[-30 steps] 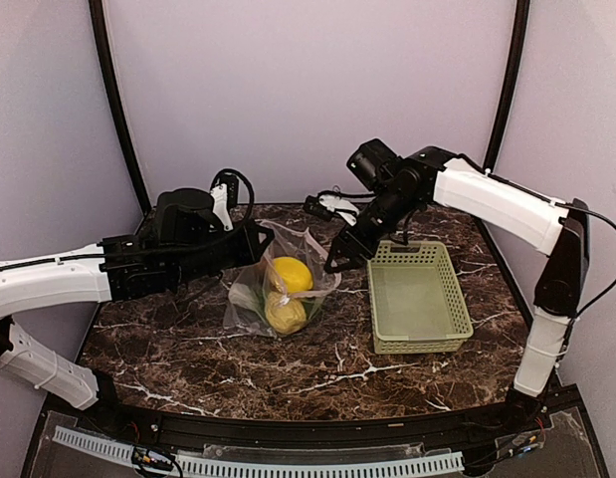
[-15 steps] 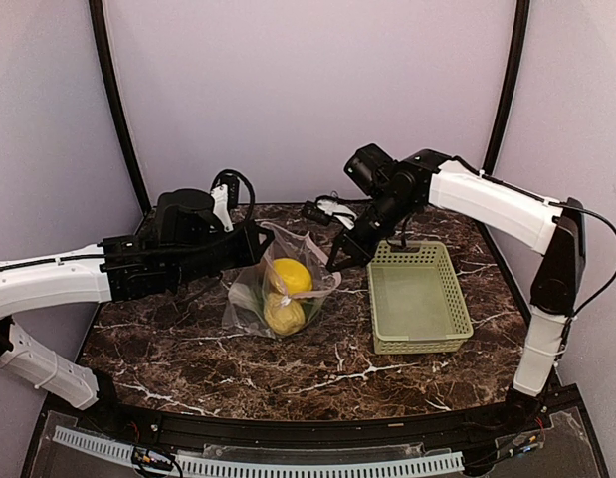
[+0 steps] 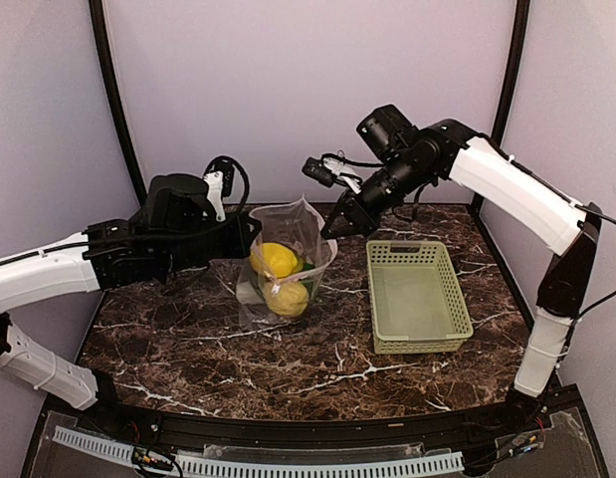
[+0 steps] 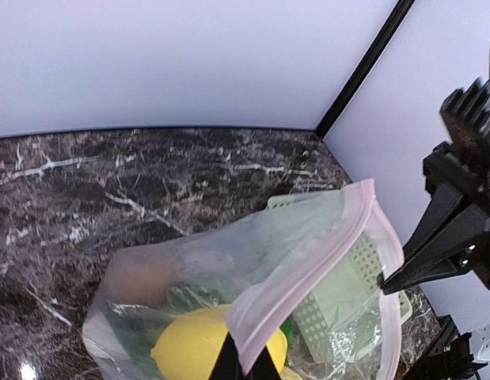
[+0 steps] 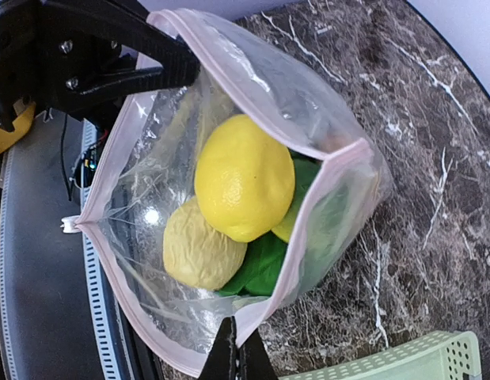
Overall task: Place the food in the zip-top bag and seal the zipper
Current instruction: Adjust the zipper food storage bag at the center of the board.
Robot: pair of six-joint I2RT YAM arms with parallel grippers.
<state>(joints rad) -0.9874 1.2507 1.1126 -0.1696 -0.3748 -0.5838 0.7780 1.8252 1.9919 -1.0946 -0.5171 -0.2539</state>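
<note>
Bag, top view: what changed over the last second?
The right gripper closed on the right end of the mouth edge of the zip-top bag. Both arms then rose, pulling the bag from slumped on the table to upright, stretched between them. The left gripper kept its grip on the other end. The food stayed inside; the green basket did not move.

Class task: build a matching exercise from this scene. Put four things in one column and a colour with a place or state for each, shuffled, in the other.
Things:
1. lemon
2. bumpy lump
3. basket
4. zip-top bag

Descriptions:
A. light green, standing on the table
B. clear, mouth open
C. yellow, inside the bag
D. tan, inside the bag

Pairs: 1-C, 2-D, 3-A, 4-B
</note>
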